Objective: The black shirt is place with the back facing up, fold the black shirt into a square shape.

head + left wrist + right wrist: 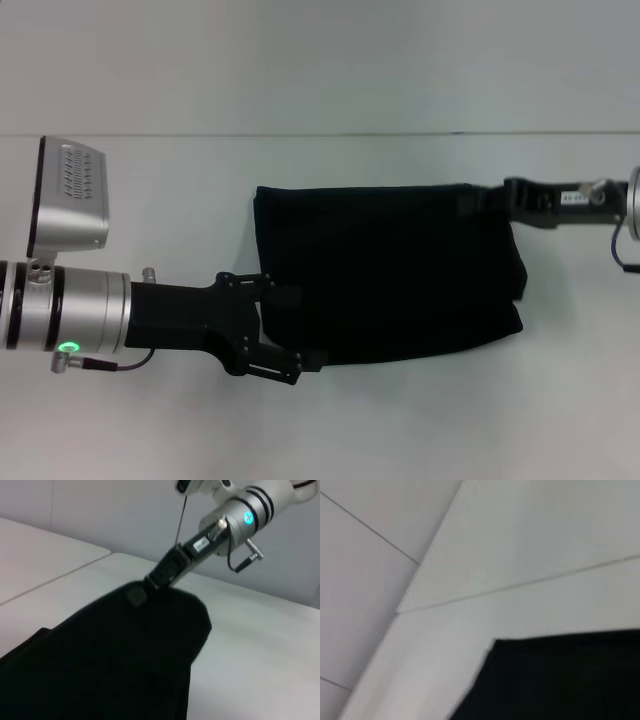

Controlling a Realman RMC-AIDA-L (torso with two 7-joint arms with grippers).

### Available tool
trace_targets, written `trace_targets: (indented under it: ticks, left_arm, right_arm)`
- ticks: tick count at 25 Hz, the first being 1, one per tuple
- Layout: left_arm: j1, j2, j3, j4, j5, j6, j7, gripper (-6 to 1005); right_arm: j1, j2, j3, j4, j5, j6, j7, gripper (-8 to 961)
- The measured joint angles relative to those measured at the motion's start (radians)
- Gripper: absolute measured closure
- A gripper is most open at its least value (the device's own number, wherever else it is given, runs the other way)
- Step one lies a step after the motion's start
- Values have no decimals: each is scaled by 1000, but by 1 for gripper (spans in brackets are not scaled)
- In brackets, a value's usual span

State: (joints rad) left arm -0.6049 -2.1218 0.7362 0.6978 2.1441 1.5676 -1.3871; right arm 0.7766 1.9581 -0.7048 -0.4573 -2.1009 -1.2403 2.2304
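The fingers of the left gripper (290,360) lie at the near left corner of the black shirt (390,270), and against the dark cloth they are spread, not pinching the hem. The right gripper (480,200) reaches in at the far right corner, its tip touching or buried in the fabric; its state cannot be told. The shirt lies already folded into a rough rectangle in the middle of the white surface (300,430), with a slightly bulging right edge. It looks soft, light and limp, likely to sag and slide on itself when lifted, so corners and hems seem the best places to take hold, both at once, keeping the layers together.
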Motion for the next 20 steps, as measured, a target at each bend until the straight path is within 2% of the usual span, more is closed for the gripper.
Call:
trace_targets:
  ticks: [6, 12, 16, 20]
  left_arm:
    - [3, -3, 0, -4, 0, -1, -20, 51]
    - [-2, -3, 0, -12, -7, -54, -74, 51]
    - [-8, -3, -1, -11, -47, -124, -123, 52]
    - [-28, 2, -1, -12, -99, -236, -229, 60]
  right_arm:
    - [-40, 12, -5, 5, -76, 52, -16, 867]
    - [-88, 7, 9, -19, -60, 38, -84, 762]
    - [-98, -14, 28, -39, -58, 35, -77, 655]
    - [-85, -50, 58, -45, -58, 12, -38, 538]
